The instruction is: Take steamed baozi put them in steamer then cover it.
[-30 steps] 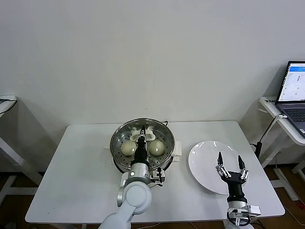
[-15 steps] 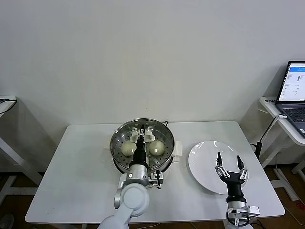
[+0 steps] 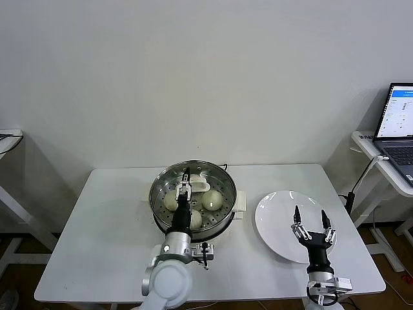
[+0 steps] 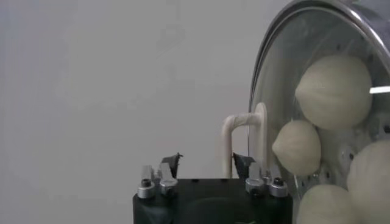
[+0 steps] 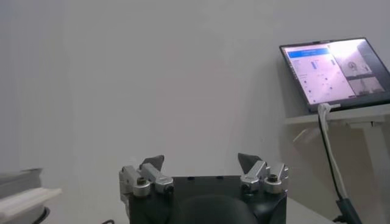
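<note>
Left tool [image 3: 185,185] spread beside the lid's handle [image 3: 197,185] on the steamer [image 3: 192,197] — right tool [image 3: 312,225] spread over the plate [image 3: 276,213].

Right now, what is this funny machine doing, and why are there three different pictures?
It is a robot with two arms, each ending in a claw. One picture comes from a camera on its head, looking down at a white table. The other two come from cameras on its wrists. On the table sits a shiny round steel steamer pot with round cream-white buns inside, covered by a clear glass lid with a white handle. Beside it lies a flat white plate. The left claw is open just above the lid and holds nothing. The right claw waits open over the plate, also holding nothing.
</note>
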You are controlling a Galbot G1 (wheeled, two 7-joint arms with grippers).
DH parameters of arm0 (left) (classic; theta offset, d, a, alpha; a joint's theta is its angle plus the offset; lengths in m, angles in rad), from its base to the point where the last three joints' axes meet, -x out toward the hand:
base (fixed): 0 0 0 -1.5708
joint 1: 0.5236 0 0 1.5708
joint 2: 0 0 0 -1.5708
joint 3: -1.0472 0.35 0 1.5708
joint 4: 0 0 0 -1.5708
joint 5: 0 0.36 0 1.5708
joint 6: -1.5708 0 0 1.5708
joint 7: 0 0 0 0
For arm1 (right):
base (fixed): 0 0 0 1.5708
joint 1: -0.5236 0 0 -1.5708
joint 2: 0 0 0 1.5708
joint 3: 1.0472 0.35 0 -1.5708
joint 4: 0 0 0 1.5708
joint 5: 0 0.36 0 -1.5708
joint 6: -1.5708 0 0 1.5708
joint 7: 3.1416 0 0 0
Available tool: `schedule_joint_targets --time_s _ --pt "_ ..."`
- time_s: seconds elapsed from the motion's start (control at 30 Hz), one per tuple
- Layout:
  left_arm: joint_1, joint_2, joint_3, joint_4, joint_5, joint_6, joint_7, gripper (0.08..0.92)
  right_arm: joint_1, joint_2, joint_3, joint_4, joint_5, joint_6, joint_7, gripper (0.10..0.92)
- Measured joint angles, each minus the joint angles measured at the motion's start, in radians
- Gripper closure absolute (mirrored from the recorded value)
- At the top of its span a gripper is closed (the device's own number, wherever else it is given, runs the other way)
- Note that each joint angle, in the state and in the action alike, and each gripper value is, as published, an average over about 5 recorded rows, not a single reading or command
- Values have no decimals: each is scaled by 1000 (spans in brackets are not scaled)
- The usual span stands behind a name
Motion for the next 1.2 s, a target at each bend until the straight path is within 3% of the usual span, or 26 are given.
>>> schedule_joint_targets --time_s 0.27,0.6,0.9,1.2 --pt "79 45 -34 -113 -54 -9 -34 177 -6 -3 -2 9 0 -3 2 203" --pt "233 41 -242 -262 -462 -160 -218 177 -27 -13 5 59 -2 -55 7 203" --pt "336 -38 -540 -213 -962 -387 -242 177 -35 -16 8 132 -1 -130 6 203" --pt "399 -96 -700 -157 -1212 -521 -219 177 -47 -16 7 179 -4 -168 2 203"
